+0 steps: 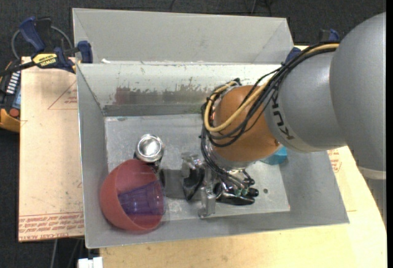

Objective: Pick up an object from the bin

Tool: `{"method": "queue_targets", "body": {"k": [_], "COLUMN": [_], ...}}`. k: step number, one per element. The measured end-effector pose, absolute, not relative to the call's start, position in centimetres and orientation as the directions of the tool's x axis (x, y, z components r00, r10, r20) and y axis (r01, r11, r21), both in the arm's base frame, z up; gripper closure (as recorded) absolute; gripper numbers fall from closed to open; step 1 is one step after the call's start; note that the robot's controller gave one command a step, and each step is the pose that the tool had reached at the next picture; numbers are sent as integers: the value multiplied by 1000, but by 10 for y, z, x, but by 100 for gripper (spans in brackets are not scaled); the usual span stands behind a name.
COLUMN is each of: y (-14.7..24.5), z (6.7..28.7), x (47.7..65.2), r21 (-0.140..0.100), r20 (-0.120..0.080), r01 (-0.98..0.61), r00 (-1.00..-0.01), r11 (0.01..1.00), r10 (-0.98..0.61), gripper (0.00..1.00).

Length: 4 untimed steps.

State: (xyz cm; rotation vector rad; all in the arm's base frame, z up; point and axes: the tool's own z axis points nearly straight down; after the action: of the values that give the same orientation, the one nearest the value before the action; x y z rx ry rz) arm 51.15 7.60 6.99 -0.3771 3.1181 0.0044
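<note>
The gripper is low over the floor of the bin, toward 5 o'clock from the bin's middle, under the arm's orange cover. Tangled metal and cables hide whether it is spread or closed, so I cannot tell, and nothing can be seen held in it.

The thing nearest to it is a dark grey block, lying flat on the floor at the gripper's 9 o'clock. The block's near end touches the gripper or sits just beside it. Its longer side seems to run roughly from 9 to 3, pointing at the gripper, though shadow blurs its edges.

A small black-and-green thing lies just beside the gripper at 3 o'clock. A shiny silver can stands upright at 10 o'clock, a little apart. A pink bowl with a purple cup inside it sits farther out at 9 o'clock, near the block's far end. A blue thing peeks out at 2 o'clock.

As I judge it, the pick turns on a short shift toward 9 o'clock, closing across the block's shorter width.
</note>
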Motion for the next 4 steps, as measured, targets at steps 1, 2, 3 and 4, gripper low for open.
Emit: {"method": "queue_targets", "body": {"k": [1, 2, 3, 4], "y": [80, 77, 81, 81], "z": [68, 70, 69, 69], "x": [526, 512, 528, 528], "r21": [4, 4, 5, 5], "r20": [5, -3, 0, 0], "r01": [-267, -237, -265, -265], "r00": [-964, -971, -964, -964], "r11": [964, 971, 964, 964], "r10": [-267, -237, -265, -265], "gripper": [0, 0, 100, 100]}}
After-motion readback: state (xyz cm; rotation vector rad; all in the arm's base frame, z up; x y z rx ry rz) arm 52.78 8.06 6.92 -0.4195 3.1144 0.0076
